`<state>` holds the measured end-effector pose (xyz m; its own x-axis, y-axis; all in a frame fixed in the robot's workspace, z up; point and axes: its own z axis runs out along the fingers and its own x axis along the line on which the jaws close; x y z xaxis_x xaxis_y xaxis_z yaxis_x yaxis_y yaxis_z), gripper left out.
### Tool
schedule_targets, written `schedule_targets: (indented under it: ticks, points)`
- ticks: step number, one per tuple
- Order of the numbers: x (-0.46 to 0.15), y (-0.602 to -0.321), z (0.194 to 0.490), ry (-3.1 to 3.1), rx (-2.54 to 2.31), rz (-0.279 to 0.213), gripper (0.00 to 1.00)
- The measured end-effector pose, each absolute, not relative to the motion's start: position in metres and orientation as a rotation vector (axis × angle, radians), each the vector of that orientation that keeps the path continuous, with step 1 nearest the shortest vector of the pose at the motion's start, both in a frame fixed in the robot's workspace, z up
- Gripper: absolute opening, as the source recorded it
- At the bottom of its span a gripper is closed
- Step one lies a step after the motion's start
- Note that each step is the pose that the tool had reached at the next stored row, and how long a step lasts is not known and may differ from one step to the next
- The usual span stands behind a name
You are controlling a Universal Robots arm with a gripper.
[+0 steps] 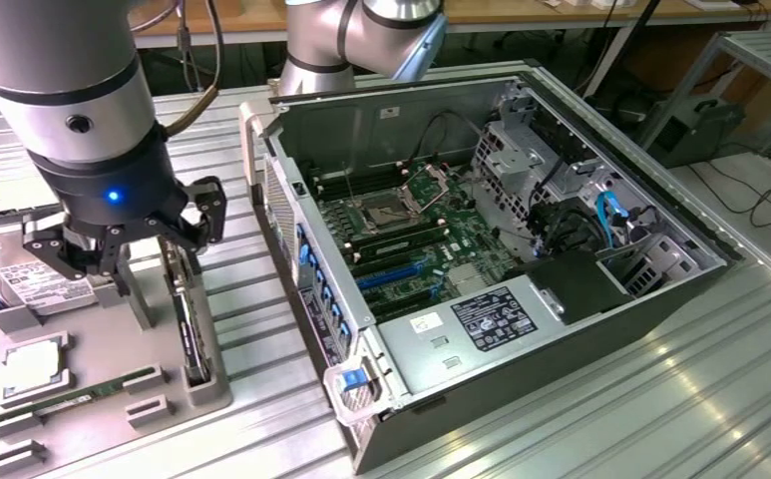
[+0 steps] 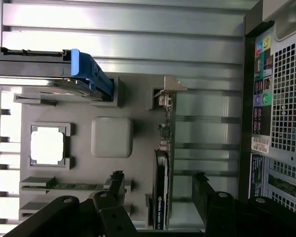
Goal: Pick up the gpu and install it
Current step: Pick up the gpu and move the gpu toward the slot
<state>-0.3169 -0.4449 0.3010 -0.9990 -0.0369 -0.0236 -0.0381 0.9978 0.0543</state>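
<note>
The gpu [image 1: 194, 339] stands on its edge in a slot of the grey parts holder [image 1: 106, 349], a thin dark card with its silver bracket end [image 2: 168, 91] farthest from the gripper. My gripper [image 1: 159, 284] hangs just above the card's near end, open. In the wrist view the gripper [image 2: 159, 190] has one black finger [image 2: 116, 183] on each side of the gpu [image 2: 162, 182], with clear gaps to the card. Nothing is held. The open computer case [image 1: 492, 249] lies to the exterior view's right, its motherboard slots [image 1: 392, 274] exposed.
The holder also carries a silver hard drive [image 1: 39, 274] with a blue caddy [image 2: 89, 74], a square processor [image 2: 47, 145] and a narrow green memory stick [image 2: 74, 186]. The case's rear panel [image 2: 281, 98] stands close beside the holder. Ribbed metal table [image 1: 651, 399] surrounds everything.
</note>
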Motion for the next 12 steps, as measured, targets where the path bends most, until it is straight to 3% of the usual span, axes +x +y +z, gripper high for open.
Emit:
schedule_targets:
  ticks: [12]
  points:
    - [-0.317, -0.446, 0.282, 3.117, -0.058, 0.085, 0.66]
